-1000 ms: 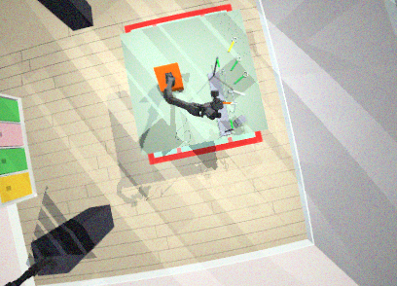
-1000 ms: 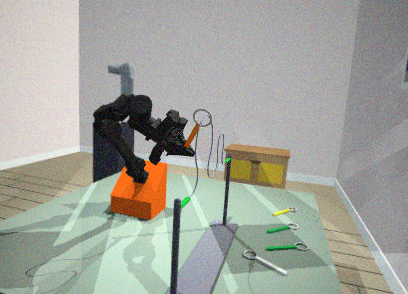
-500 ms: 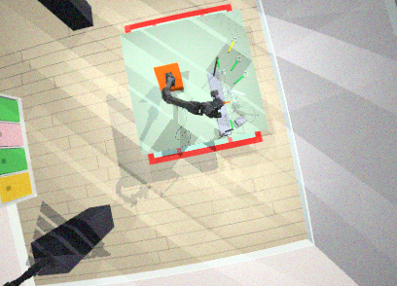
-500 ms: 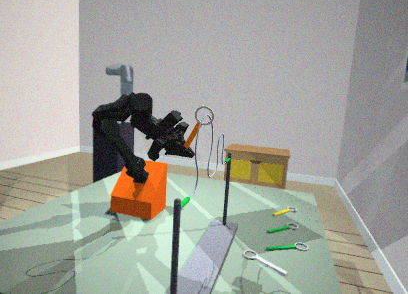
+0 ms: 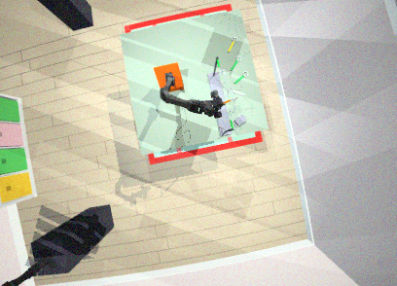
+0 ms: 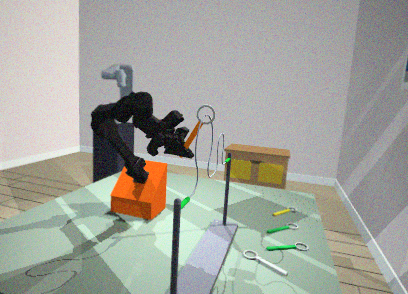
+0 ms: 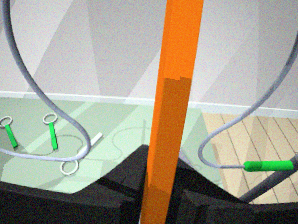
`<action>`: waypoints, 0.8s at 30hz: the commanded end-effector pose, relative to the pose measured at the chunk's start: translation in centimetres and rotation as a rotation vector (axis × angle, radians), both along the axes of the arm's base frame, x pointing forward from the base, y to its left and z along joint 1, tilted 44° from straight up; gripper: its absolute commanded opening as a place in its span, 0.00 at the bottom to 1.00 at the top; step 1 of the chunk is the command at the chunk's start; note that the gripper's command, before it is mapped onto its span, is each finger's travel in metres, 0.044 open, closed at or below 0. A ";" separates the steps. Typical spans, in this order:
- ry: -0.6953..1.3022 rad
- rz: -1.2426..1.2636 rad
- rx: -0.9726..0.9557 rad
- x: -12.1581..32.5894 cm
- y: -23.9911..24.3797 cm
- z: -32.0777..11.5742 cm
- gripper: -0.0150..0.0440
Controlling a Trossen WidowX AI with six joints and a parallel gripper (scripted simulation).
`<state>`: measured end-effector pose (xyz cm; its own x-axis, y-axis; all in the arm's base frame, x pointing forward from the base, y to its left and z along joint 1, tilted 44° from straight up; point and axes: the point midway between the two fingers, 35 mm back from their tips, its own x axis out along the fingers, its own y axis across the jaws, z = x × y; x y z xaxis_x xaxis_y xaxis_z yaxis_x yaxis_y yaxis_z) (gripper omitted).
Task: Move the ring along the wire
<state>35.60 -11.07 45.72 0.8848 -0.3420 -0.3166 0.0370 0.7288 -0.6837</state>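
My gripper (image 5: 219, 105) (image 6: 186, 150) (image 7: 152, 152) is shut on the orange handle (image 5: 226, 102) (image 6: 193, 134) (image 7: 175, 100), which slants up to the grey ring (image 6: 205, 105). In the exterior view the ring is high, around the top of the wire's near arch (image 6: 197, 160); whether it touches the wire cannot be told. The ring is out of the wrist view. The near green part (image 6: 185, 202) (image 5: 232, 125) joins the near post (image 6: 175, 248). The far green part (image 6: 227, 160) (image 5: 218, 63) joins the far post (image 6: 227, 193) (image 5: 215, 67). Further wire bends lie between ring and far post.
The posts stand on a lilac base plate (image 5: 214, 81) (image 6: 207, 253). Beyond it lie a white ring tool (image 6: 270, 265), two green ones (image 6: 282, 229) (image 6: 285, 247) and a yellow one (image 6: 283, 212). A lilac block (image 5: 240, 120) sits near the plate. The arm stands on an orange block (image 6: 132, 200).
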 end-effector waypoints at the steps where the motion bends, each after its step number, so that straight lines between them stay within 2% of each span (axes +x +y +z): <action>1: 0.005 -0.003 -0.043 0.0 -0.1 -0.2 0.00; 24: -0.008 -0.011 -0.333 0.1 -0.6 0.4 0.00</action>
<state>35.65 -11.56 46.29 0.8852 -0.4261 -0.1867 0.0530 0.4910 -0.8696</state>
